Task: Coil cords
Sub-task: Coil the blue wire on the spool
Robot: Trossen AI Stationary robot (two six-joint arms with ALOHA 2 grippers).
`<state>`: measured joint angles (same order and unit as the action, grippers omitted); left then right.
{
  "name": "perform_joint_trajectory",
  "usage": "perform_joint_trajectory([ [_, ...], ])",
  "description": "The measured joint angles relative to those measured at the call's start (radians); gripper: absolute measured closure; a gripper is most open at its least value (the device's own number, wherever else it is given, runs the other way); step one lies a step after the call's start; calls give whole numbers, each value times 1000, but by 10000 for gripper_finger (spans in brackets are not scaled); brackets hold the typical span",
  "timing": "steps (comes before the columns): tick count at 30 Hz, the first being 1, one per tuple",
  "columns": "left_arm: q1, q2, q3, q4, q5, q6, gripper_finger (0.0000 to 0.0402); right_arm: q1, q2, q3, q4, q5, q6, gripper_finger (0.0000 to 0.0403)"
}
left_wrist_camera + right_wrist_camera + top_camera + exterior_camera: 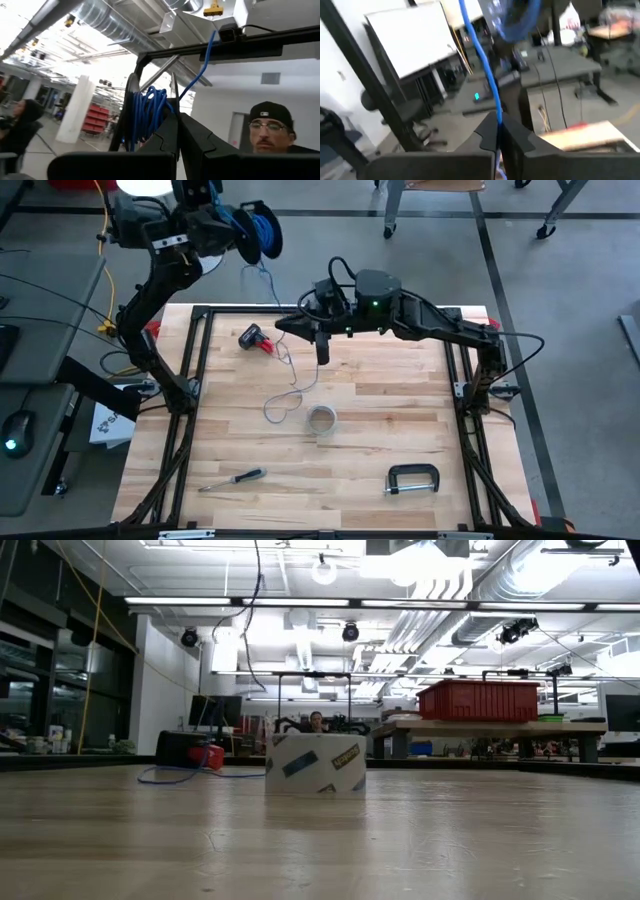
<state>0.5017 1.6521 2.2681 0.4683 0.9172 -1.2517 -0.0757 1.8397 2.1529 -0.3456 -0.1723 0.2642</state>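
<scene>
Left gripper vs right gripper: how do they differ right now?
The left gripper is raised beyond the table's far edge, holding a wound bundle of the blue cord; the right gripper hangs over the table, pinching one straight run of it. The left gripper carries many loops, the right gripper a single strand. Both are shut on the same cord.

Tape roll (321, 420) mid-table; clamp (412, 479), screwdriver (232, 478) near front edge.

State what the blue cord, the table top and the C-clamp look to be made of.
Thin blue cord: probably plastic-sheathed, smooth, bending into limp loops. Pale wooden table top: light planks with visible seams and grain, matte. Dark C-clamp: apparently metal, with a bright, shiny screw.
</scene>
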Motion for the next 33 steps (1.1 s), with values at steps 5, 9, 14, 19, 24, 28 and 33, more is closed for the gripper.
perform_joint_trajectory([
  [5, 74, -32, 0, -1, 32, -11, 401, 0, -21, 0, -183, 49, -13, 402],
  [9, 136, -63, 0, -3, 34, -20, 401, 0, -31, 1, -407, 92, -31, 402],
  [14, 208, -107, 0, -2, 30, -20, 401, 0, -32, -20, -684, 157, -32, 402],
  [19, 258, -137, 0, -4, 5, 3, 401, 0, -31, -69, -850, 165, -18, 402],
  [24, 296, -155, -1, -12, -23, 46, 401, 0, -32, -115, -883, 143, 32, 403],
  [28, 321, -158, -2, -17, -40, 58, 401, 0, -34, -131, -902, 115, 50, 403],
  [33, 330, -159, -2, -16, -120, 95, 401, 0, -33, -131, -832, 94, 97, 403],
])
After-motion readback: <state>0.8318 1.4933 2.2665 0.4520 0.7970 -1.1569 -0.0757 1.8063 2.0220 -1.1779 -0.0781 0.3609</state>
